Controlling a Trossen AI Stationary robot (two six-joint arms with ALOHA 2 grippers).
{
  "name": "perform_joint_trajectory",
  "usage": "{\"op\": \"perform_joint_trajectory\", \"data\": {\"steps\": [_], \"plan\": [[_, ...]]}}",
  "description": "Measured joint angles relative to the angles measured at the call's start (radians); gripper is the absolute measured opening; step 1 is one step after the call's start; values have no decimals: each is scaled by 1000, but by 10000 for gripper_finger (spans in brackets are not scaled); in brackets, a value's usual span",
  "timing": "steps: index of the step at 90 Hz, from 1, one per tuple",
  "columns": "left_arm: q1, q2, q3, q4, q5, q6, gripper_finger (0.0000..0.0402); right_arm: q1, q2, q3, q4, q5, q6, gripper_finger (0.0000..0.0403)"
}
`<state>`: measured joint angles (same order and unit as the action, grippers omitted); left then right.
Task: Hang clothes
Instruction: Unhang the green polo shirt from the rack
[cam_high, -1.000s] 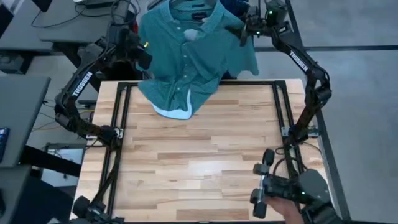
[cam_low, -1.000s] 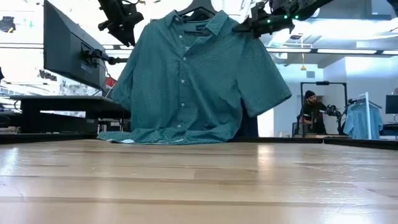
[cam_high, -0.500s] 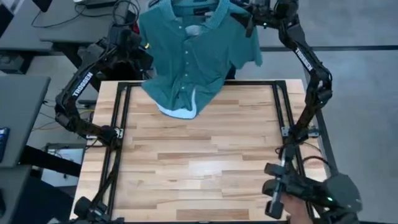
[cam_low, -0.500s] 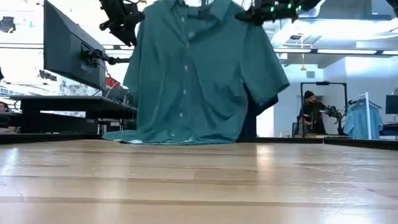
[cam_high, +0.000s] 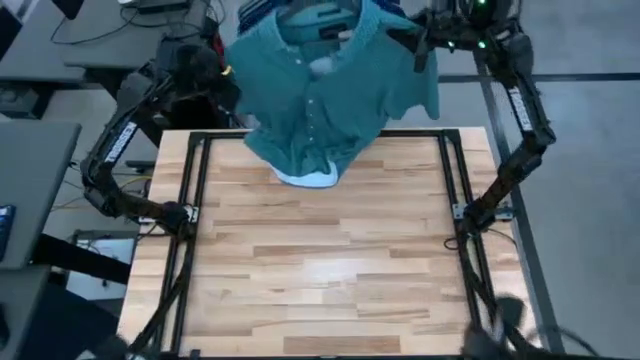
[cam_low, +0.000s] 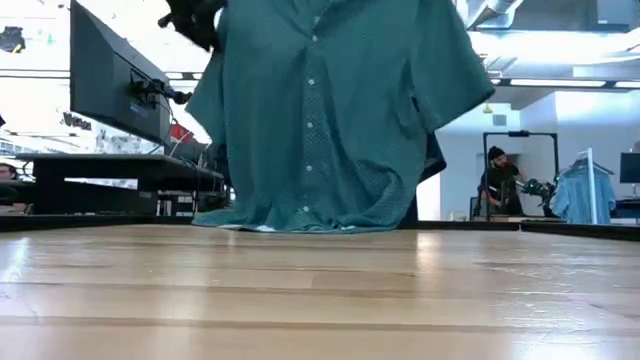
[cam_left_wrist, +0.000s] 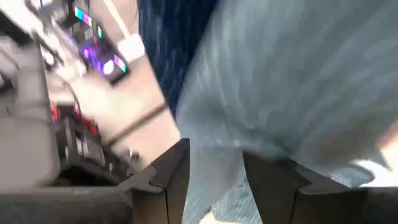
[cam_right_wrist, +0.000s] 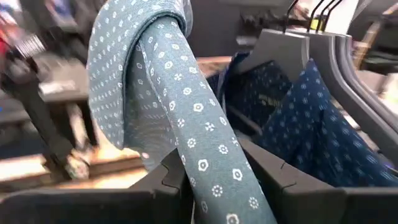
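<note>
The teal-green shirt (cam_high: 325, 95) is on a black hanger (cam_high: 312, 12) and is held high at the 12 o'clock edge of the wooden table (cam_high: 320, 260). Only its lower hem rests on the table edge. I judge that the shirt is already put on the hanger, but the hanging itself is not yet done, because the hanger is not yet on a rail, as far as the pictures show. In the right wrist view, a navy shirt with white dots (cam_right_wrist: 298, 118) hangs on a grey hanger (cam_right_wrist: 292, 46) behind, so one garment seems to be hung already. The jeans are not in view.

The right gripper (cam_high: 420, 42) is at about 1 o'clock, at the shoulder of the shirt. Its two fingers (cam_right_wrist: 292, 186) are closed on a rolled fold of the teal-green fabric, which passes between them and rises above them.

The left gripper (cam_high: 222, 82) is at about 11 o'clock, beside the other side of the shirt. In the left wrist view its fingers (cam_left_wrist: 171, 177) stand apart with a gap, and the fabric lies just in front of them; nothing is clearly pinched.
</note>
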<state>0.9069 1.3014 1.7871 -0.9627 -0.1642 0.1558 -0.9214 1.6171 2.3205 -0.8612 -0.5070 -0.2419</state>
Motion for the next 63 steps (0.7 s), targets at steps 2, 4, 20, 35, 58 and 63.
{"op": "perform_joint_trajectory", "data": {"steps": [2, 4, 20, 35, 58, 63], "plan": [[-11, -8, 14, 0, 1, 2, 133, 17, -13, 6, -23, 37, -13, 92], [-22, -16, 28, 1, 4, 6, 133, 32, -26, 9, -43, 69, -20, 92], [-94, -69, 118, 29, 214, 38, 133, 107, -68, 11, -227, 167, -5, 92], [-133, -65, 155, 64, 462, -23, 137, 227, -43, 8, -382, 188, -28, 92], [-251, -15, 156, 90, 474, -90, 146, 339, -26, 8, -330, 201, -99, 92], [-275, -7, 156, 83, 474, -90, 146, 336, -27, 9, -321, 200, -97, 92]]}}
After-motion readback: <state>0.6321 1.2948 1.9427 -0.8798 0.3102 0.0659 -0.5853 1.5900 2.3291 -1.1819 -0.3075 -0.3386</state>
